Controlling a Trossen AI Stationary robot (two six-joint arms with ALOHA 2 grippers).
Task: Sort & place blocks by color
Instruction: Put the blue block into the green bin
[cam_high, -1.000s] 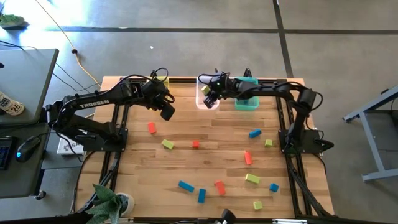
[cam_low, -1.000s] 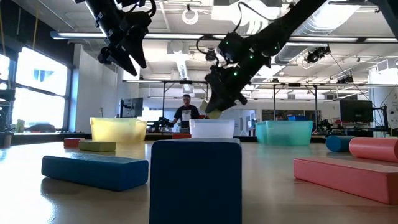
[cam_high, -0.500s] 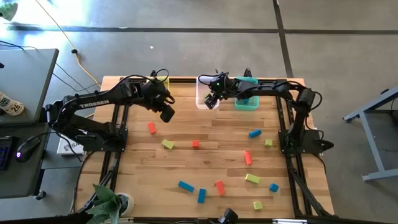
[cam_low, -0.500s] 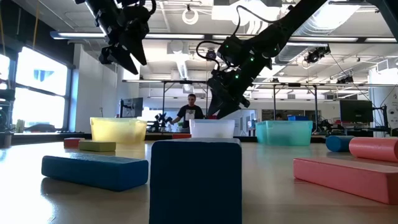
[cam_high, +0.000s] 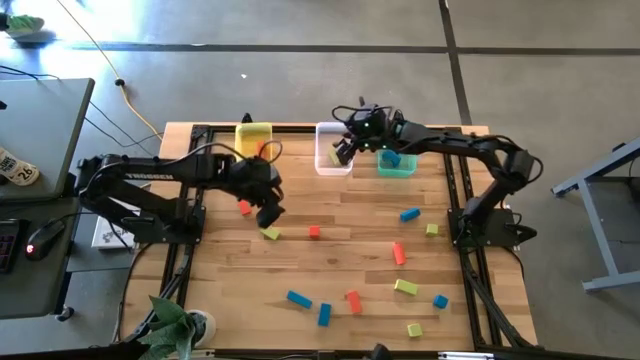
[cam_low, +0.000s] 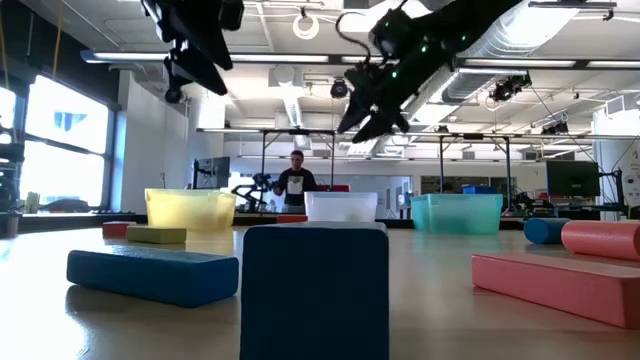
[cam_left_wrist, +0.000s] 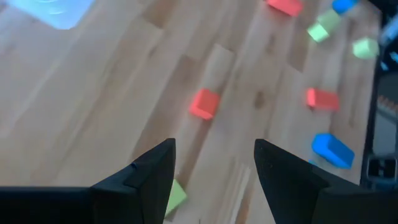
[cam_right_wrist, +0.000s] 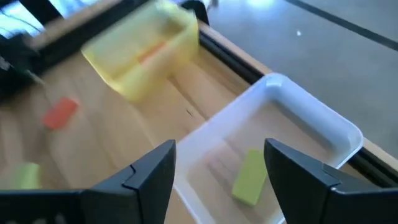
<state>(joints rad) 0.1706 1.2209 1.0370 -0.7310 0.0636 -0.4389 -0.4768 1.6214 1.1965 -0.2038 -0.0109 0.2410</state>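
Right gripper (cam_right_wrist: 214, 180) wide, empty above clear bin (cam_right_wrist: 323, 118); left gripper (cam_left_wrist: 211, 168) wide; descending crooked could nudge yellow-green block (cam_left_wrist: 174, 198) aside.

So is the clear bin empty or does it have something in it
Not empty. One yellow-green block lies on the floor of the clear bin, seen between the right pincer's open fingers.

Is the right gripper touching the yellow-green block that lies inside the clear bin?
Apart. The right wrist view shows the yellow-green block lying on the clear bin floor, with the right gripper fingers open above it.
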